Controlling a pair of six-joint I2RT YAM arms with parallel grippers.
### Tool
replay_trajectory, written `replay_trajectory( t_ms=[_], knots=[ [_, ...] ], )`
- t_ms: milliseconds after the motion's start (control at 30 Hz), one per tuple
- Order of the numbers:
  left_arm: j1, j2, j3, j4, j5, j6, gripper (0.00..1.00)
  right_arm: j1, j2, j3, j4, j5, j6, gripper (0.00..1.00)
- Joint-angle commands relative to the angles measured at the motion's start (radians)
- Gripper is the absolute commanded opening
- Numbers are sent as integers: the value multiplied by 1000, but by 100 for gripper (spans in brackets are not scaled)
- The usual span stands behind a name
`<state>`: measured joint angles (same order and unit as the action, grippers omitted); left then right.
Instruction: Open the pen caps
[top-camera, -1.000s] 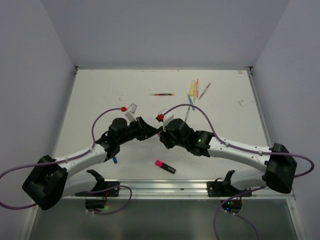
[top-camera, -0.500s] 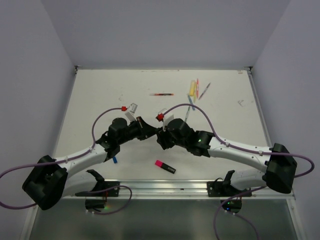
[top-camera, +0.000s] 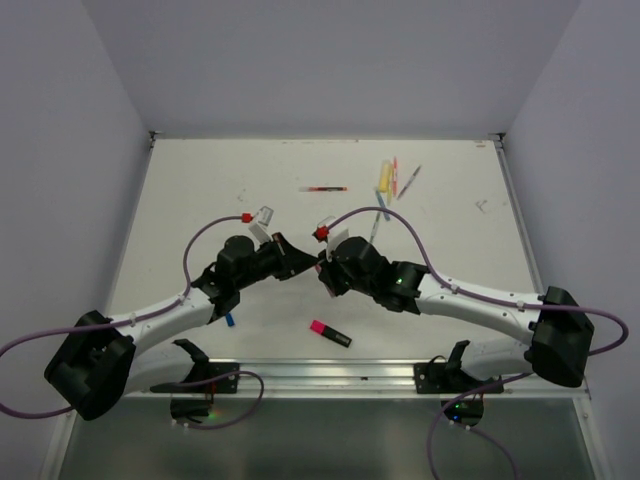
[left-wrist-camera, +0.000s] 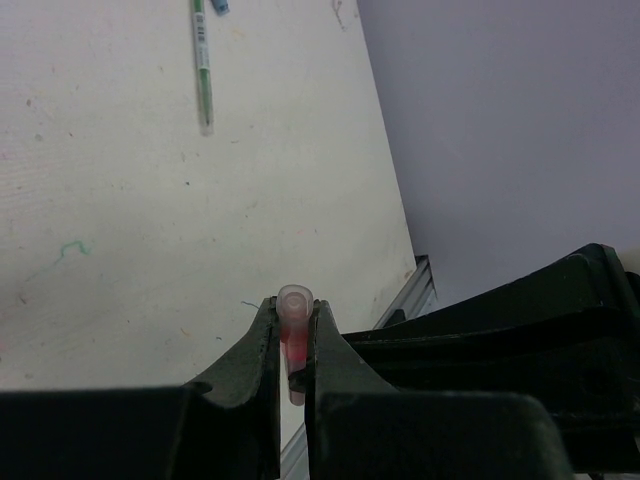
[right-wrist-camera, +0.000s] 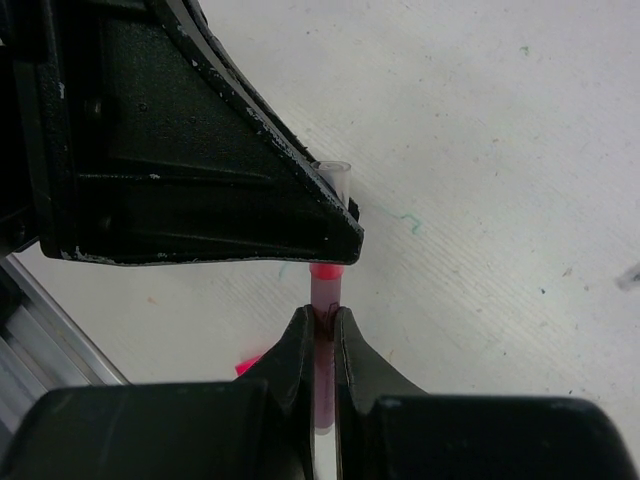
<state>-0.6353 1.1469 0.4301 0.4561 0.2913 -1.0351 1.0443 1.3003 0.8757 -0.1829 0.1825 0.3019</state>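
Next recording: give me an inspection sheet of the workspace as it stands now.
surface: white table, scuffed with ink marks.
job's things: pink pen spans both grippers, with a clear cap at its left end; highlighter near front; pens grouped far right; lone pen mid-table.
clutter: pale bits far right, too small to tell.
grippers: left gripper shut on clear cap; right gripper shut on pink pen.
cables: purple cables loop over each arm.
surroundings: plain walls on three sides; metal rail at near edge.
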Motion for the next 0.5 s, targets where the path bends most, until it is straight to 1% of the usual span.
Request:
replay_trajectory(
  t_ms=[0, 333, 467],
  knots=[
    [-1, -7, 55, 53, -27, -23, 0, 3, 5, -9, 49, 8, 11, 0],
    [26, -38, 99, -17, -129, -82, 0, 3, 42, -37, 17, 8, 17, 0],
    [26, -39, 98, -4, -98, -91, 0, 2, 28, -58, 57, 0, 14, 0]
  ],
)
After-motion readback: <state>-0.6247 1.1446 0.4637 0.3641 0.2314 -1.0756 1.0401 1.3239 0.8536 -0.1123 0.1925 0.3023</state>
